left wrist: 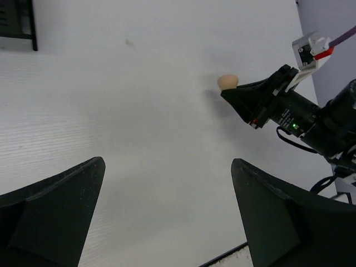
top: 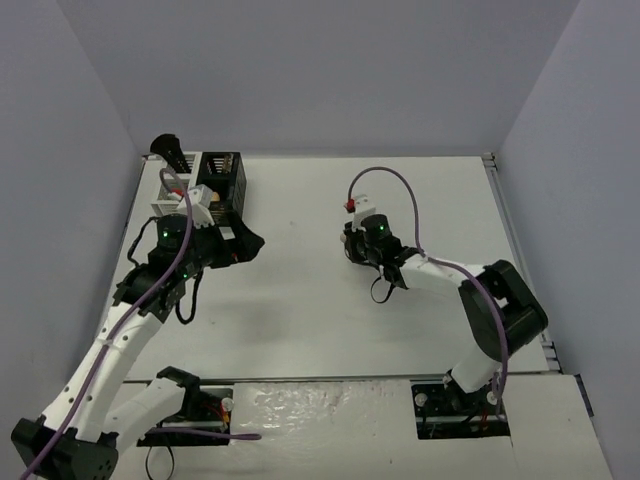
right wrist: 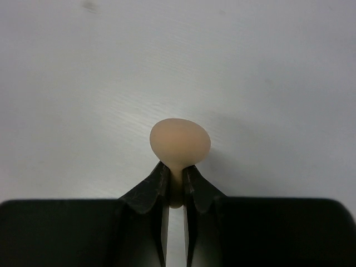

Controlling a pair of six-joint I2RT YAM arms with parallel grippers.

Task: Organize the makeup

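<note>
Where the right gripper (right wrist: 175,168) meets its load, the two dark fingers (right wrist: 149,192) are clenched on the narrow end of a peach egg-shaped sponge (right wrist: 179,142). The rounded bulk of the sponge projects beyond the fingertips. A soft shadow is cast on the white tabletop (right wrist: 67,83) just beside it. Whether the sponge rests on the surface or is held just above it cannot be told. From the left wrist view, the same sponge (left wrist: 227,82) is seen at the tip of the right gripper (left wrist: 232,94), with bare tabletop on all sides. In the overhead view the right gripper (top: 352,240) is placed near the middle of the tabletop (top: 300,320), slightly toward the far edge and a little right of centre.

The left gripper (left wrist: 167,214) is shown released. Its fingers (left wrist: 53,208) are spread wide at the lower corners of its own view and nothing lies between them. Overhead, the left gripper (top: 245,243) is found in the far-left part of the tabletop, just in front of a black slatted bin (top: 222,180). A white slatted bin (top: 170,195) stands touching that bin on its left, at the far-left corner. A dark brush-like item (top: 167,152) projects from the white bin's far end.
</note>
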